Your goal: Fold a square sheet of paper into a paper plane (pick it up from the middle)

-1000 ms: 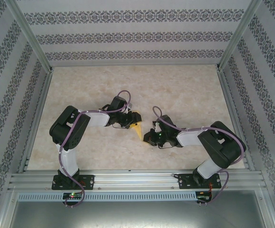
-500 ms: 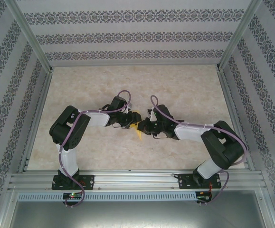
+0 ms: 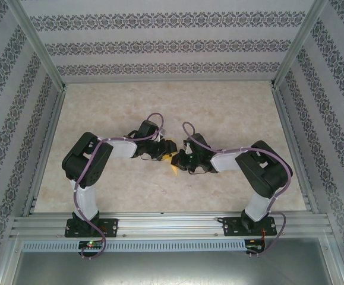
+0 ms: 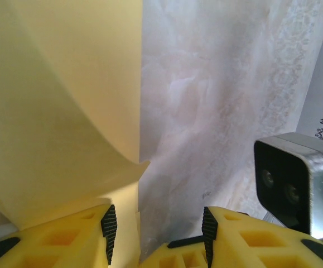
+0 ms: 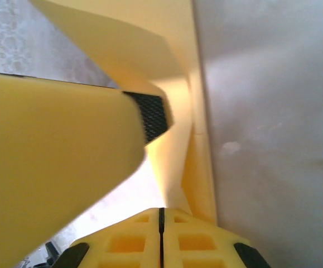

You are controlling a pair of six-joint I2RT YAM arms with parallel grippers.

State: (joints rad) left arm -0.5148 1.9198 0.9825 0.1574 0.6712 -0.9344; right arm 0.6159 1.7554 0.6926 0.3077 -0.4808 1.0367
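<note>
No readable text, label or number anywhere

From above, the two wrists close together at mid-bench cover most of the paper plane (image 3: 174, 169), leaving only a yellow tip on the near side and a scrap on the far side. Its folds, and how either set of jaws stands, are too small to read there. In the left wrist view the paper plane runs off the top and left edges, the left jaws are cut by the bottom edge, and the right wrist's camera housing (image 4: 295, 184) by the right edge. In the right wrist view a finger (image 5: 55, 162) of the left jaws is a blur. The paper plane's lower end drops behind the right jaws, so whether they pinch it cannot be told.
</note>
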